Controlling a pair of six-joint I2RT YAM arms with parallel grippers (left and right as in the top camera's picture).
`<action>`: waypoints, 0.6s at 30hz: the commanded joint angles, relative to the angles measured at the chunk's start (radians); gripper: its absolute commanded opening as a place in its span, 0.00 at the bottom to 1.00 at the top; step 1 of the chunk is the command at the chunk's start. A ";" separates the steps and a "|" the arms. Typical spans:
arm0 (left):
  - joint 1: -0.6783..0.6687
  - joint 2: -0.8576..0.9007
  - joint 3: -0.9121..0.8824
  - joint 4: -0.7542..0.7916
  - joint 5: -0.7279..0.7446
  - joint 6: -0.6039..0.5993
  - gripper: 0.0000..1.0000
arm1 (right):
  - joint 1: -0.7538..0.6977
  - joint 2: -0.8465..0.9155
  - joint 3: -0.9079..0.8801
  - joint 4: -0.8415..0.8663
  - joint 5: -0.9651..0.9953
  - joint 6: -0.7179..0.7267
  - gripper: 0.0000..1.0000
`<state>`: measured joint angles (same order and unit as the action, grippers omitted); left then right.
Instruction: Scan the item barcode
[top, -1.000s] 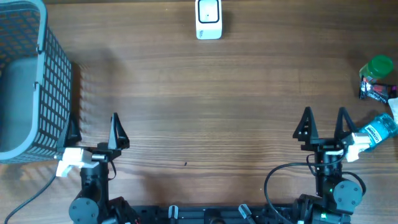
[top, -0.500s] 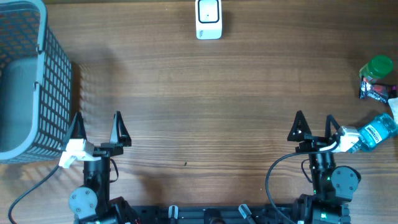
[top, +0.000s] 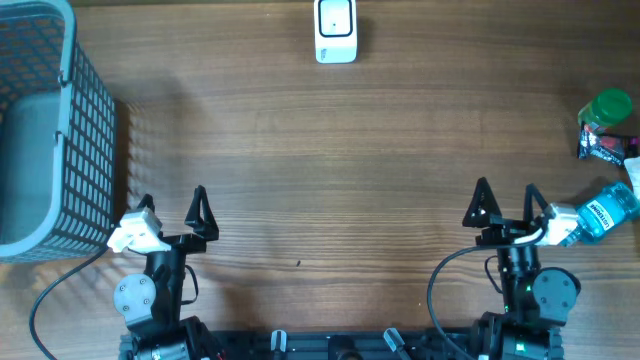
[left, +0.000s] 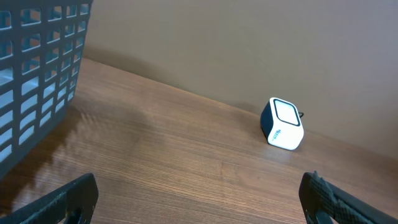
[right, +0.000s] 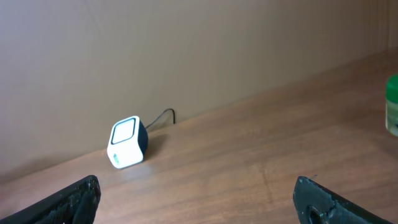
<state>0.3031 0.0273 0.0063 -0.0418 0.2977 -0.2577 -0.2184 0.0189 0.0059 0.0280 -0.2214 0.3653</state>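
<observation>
Though unseen by either wrist camera — blue bottle (top: 608, 207) overhead only — both arms' jaws apart.

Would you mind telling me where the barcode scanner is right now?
Overhead, the barcode scanner stands centred at the far edge of the table, with the basket far to its left.
</observation>
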 joint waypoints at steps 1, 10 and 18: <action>0.000 0.002 0.000 -0.007 0.005 -0.012 1.00 | 0.019 -0.016 -0.001 -0.008 -0.012 0.008 1.00; 0.000 0.002 0.000 -0.007 0.005 -0.012 1.00 | 0.255 -0.016 -0.001 -0.023 0.111 -0.058 1.00; 0.000 0.002 0.000 -0.008 0.005 -0.012 1.00 | 0.279 -0.016 -0.001 -0.029 0.147 -0.078 1.00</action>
<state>0.3031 0.0273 0.0063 -0.0418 0.2977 -0.2607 0.0566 0.0170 0.0059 -0.0013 -0.1028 0.3077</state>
